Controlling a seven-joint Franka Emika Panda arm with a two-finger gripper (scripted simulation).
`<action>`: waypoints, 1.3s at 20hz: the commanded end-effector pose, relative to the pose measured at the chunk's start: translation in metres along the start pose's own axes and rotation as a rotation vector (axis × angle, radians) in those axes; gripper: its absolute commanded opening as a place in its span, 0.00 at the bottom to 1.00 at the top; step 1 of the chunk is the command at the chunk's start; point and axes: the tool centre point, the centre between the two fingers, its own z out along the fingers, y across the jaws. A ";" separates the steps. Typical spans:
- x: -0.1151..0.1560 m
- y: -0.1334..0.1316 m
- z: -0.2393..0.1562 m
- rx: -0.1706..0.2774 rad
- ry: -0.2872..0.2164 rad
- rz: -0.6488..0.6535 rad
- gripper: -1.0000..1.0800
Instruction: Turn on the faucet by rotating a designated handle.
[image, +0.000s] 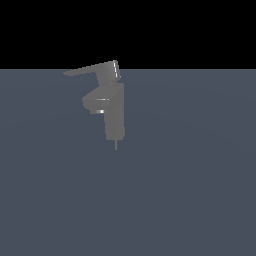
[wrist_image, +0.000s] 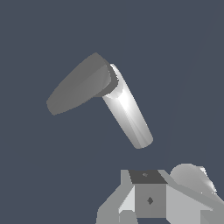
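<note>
The faucet (image: 115, 112) is a small matte grey block standing upright on the floor, with a stubby spout (image: 95, 101) pointing to the exterior view's left. On top of it, the handle (image: 89, 69) is a thin flat lever that tapers to a point on the exterior view's left and joins a small boxy cap (image: 114, 69). The wrist view looks down on the handle (wrist_image: 78, 89) and on the brightly lit faucet body (wrist_image: 129, 113). Only grey parts of my gripper (wrist_image: 148, 205) show at that picture's edge, apart from the faucet. The fingers are not clearly seen.
A flat blue-grey floor (image: 190, 190) stretches all around the faucet, under a black background. A thin short pin (image: 116, 145) sticks out under the faucet's base. My arm does not show in the exterior view.
</note>
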 end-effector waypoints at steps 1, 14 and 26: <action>0.010 -0.011 0.007 -0.003 -0.012 0.067 0.00; 0.055 -0.066 0.056 -0.046 -0.038 0.413 0.00; 0.089 -0.115 0.111 -0.105 -0.002 0.723 0.00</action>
